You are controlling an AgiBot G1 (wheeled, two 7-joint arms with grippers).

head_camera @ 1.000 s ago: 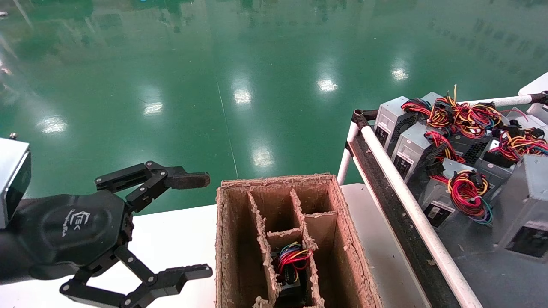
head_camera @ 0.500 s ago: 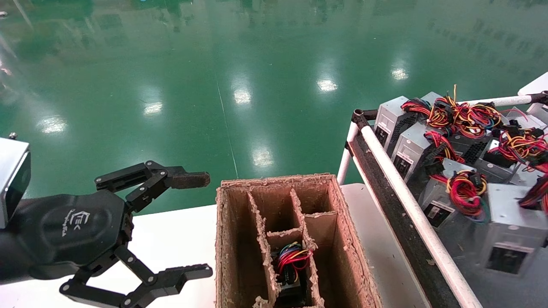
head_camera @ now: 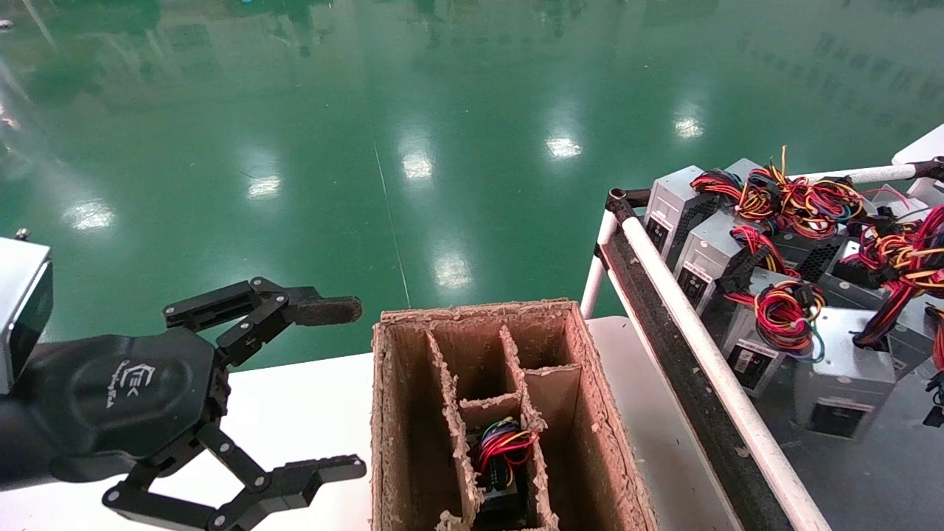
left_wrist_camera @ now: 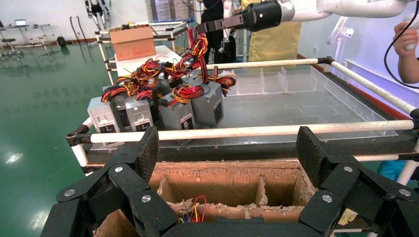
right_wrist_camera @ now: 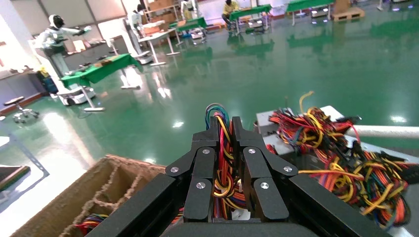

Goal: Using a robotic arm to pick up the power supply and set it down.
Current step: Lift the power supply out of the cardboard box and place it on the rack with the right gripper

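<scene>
My right gripper [right_wrist_camera: 225,122] is shut on the red, yellow and blue wire bundle [right_wrist_camera: 223,163] of a grey power supply [head_camera: 841,369]. That box hangs tilted over the cart's tray, its wires [head_camera: 889,317] running up toward the right edge of the head view. In the left wrist view the same power supply [left_wrist_camera: 210,101] dangles under the right arm [left_wrist_camera: 262,15]. My left gripper [head_camera: 352,389] stands open and empty over the white table, left of the cardboard box [head_camera: 398,442]. Another power supply [head_camera: 503,461] sits in one of the box's compartments.
Several more power supplies [head_camera: 704,251] with tangled wires stand on the cart tray behind a white rail [head_camera: 708,354]. The cardboard box has ragged dividers [head_camera: 450,398] forming several compartments. White table [head_camera: 295,398] lies under the left gripper; green floor beyond.
The held power supply has shifted left in the head view, and its wires are now drawn up taut to the right. The left arm has not moved.
</scene>
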